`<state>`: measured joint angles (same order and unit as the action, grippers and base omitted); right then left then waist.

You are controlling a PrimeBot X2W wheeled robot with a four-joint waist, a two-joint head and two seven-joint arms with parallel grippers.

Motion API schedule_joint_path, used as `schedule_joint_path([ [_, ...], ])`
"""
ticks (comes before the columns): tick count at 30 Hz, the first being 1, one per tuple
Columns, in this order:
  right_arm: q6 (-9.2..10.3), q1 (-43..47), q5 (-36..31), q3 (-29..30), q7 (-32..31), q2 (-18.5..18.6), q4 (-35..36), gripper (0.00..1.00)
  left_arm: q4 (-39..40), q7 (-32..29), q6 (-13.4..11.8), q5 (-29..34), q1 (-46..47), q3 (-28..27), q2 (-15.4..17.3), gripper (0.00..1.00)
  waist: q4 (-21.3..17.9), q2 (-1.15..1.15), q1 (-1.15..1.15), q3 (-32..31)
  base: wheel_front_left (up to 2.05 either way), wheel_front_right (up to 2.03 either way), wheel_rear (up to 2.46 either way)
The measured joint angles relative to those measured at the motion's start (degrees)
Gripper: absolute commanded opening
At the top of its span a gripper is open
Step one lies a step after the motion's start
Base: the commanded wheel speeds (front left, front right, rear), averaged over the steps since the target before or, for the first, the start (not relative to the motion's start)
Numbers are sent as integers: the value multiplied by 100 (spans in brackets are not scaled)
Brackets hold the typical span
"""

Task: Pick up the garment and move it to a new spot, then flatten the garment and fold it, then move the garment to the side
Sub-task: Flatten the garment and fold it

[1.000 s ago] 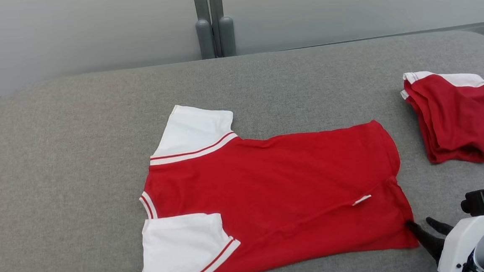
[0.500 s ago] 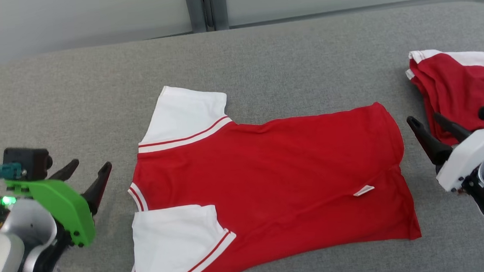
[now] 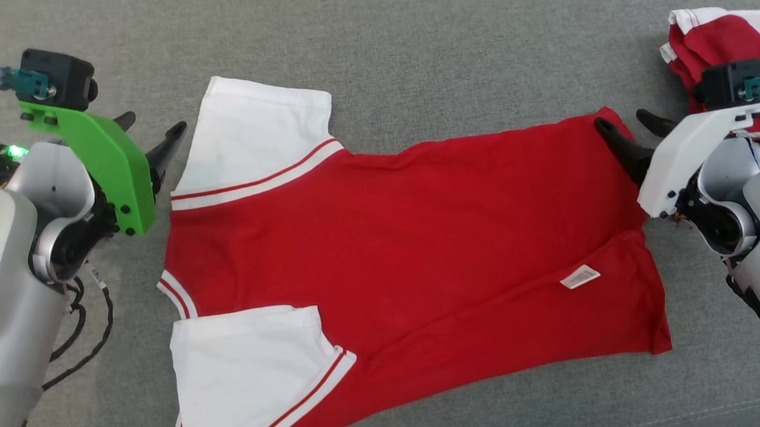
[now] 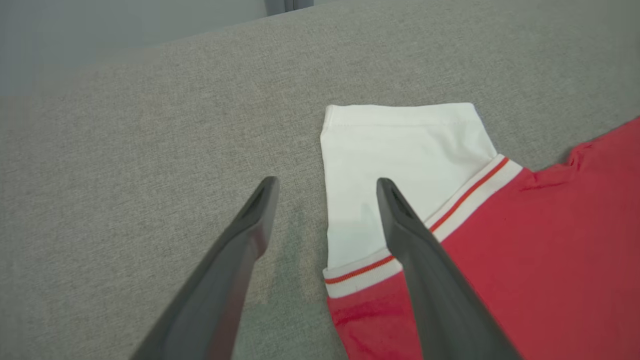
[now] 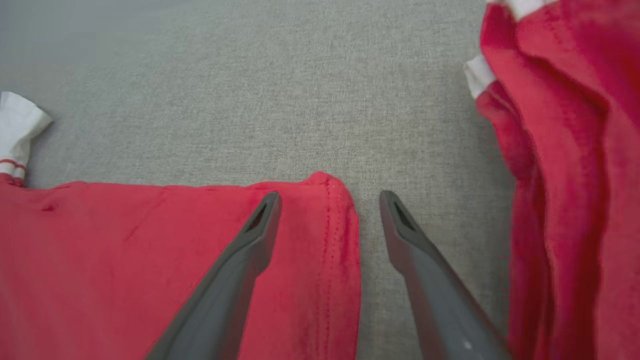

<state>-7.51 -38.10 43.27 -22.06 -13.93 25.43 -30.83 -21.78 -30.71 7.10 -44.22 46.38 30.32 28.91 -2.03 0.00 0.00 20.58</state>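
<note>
The garment [image 3: 408,238], a red shirt with white sleeves, lies spread flat on the grey padded surface [image 3: 410,53], collar to the left and hem to the right. My left gripper [image 3: 153,122] is open beside the far white sleeve [image 3: 257,142]. In the left wrist view it [image 4: 326,182] straddles that sleeve's [image 4: 410,145] outer edge, one finger over the cloth. My right gripper [image 3: 620,119] is open at the far hem corner. In the right wrist view it [image 5: 330,196] straddles the hem edge of the garment [image 5: 125,250]. Neither holds anything.
A second red and white garment [image 3: 725,34] lies folded at the far right, close behind my right gripper, and shows as a red pile [image 5: 575,150] in the right wrist view. A white label [image 3: 580,276] lies on the shirt near the hem.
The head camera has tilted down. My right gripper left the near hem corner, opened, and moved to the far hem corner. My left gripper came into view and advanced to the far sleeve.
</note>
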Motion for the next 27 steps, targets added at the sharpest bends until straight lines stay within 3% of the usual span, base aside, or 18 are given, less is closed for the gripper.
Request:
schedule_joint_path([
  [18,-4,-760,361,-1088,146,-200,-54,100,-1440,454,29,-587,1299,1152,182,100,-615,0,0,757,0,0,0],
  [21,-4,-828,453,-1224,193,-205,-52,90,-1594,547,29,-723,1382,1282,194,100,-679,0,0,829,0,0,0],
  [23,-4,-875,508,-1304,227,-187,-54,70,-1630,579,29,-832,1479,1397,205,100,-706,0,0,864,0,0,0],
  [24,-4,-898,527,-1341,250,-176,-62,58,-1645,610,29,-886,1507,1454,205,65,-714,0,0,877,0,0,0],
  [25,-4,-915,557,-1377,270,-156,-79,50,-1652,622,29,-933,1532,1516,207,45,-714,0,0,881,0,0,0],
  [26,-4,-917,573,-1402,287,-138,-92,47,-1653,660,29,-971,1549,1570,208,0,-709,0,0,880,0,0,0],
  [27,-3,-922,608,-1433,301,-127,-112,41,-1652,658,29,-1033,1565,1637,204,0,-701,0,0,873,0,0,0],
])
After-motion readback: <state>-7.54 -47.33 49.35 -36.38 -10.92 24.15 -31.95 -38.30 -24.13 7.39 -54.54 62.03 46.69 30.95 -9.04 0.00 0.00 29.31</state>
